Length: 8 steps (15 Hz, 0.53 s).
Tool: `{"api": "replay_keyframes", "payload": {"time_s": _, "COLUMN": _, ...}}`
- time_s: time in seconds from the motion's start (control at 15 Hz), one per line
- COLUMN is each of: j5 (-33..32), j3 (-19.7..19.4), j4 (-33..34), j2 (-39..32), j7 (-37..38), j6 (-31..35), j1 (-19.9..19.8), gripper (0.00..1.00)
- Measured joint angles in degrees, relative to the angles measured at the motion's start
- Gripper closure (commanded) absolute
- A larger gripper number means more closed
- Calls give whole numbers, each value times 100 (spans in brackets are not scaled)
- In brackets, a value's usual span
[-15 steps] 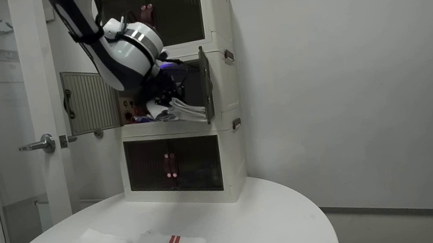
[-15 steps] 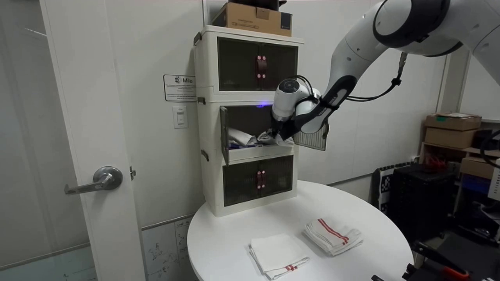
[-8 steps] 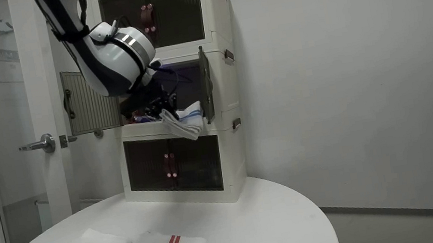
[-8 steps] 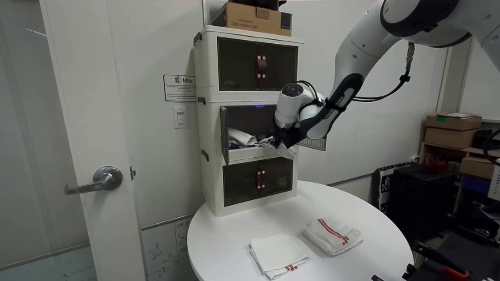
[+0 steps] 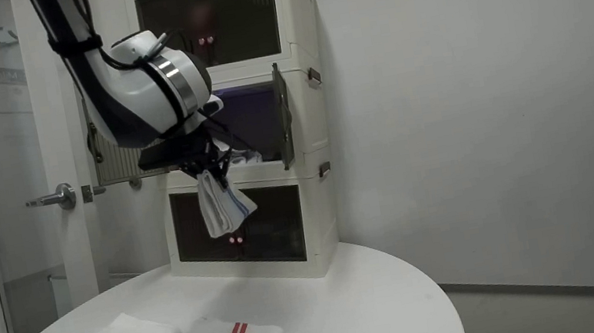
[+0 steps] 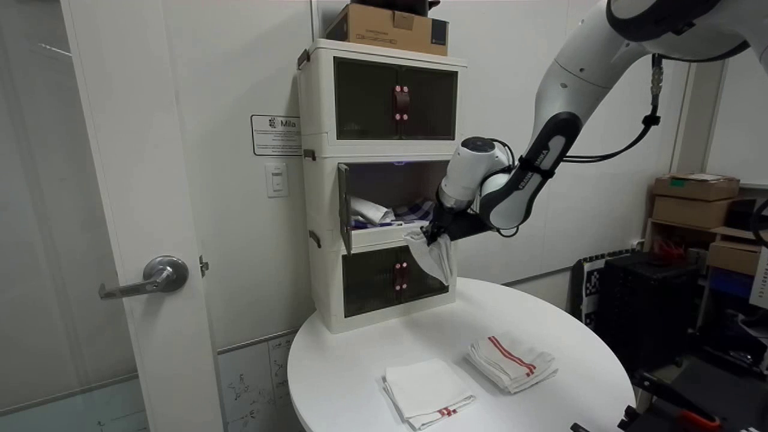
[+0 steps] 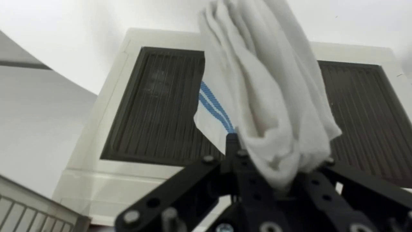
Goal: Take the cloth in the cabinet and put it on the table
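The held cloth is white, folded, with blue stripes; it hangs from my gripper in both exterior views [image 5: 225,210] [image 6: 437,261] and fills the upper middle of the wrist view [image 7: 267,83]. My gripper [image 5: 216,180] is shut on it, just outside the open middle compartment, level with the lower doors and above the table [image 5: 373,309]. In the wrist view the gripper [image 7: 276,151] has one fingertip visible at the cloth's left; the other is hidden behind the cloth. The cabinet [image 6: 323,252] stands at the back of the table, its middle doors open.
Two folded white cloths with red stripes lie on the table, one [image 6: 427,387] beside the other [image 6: 510,363]. A white bundle [image 6: 371,211] and a dark cloth [image 6: 415,211] are in the middle compartment. An open door [image 5: 283,115] sticks out from the cabinet.
My gripper has drawn the cloth out of the middle compartment, away from the cabinet and downward. The cloth now hangs down in front of the lower doors. The cloths on the table have not moved.
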<state>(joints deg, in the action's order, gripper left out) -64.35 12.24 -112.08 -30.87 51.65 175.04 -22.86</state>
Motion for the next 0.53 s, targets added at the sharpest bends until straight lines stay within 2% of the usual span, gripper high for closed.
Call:
{"api": "replay_keyframes", "payload": {"time_s": 0.2, "j5": 162, "j3": 156, "j4": -485, "j2": 182, "j7": 44, "j6": 162, "j1": -258, "gripper": 91}}
{"api": "replay_keyframes", "payload": {"time_s": 0.53, "j5": 253, "j3": 225, "j4": -1190, "j2": 703, "j7": 205, "j6": 172, "j1": -460, "gripper": 91}}
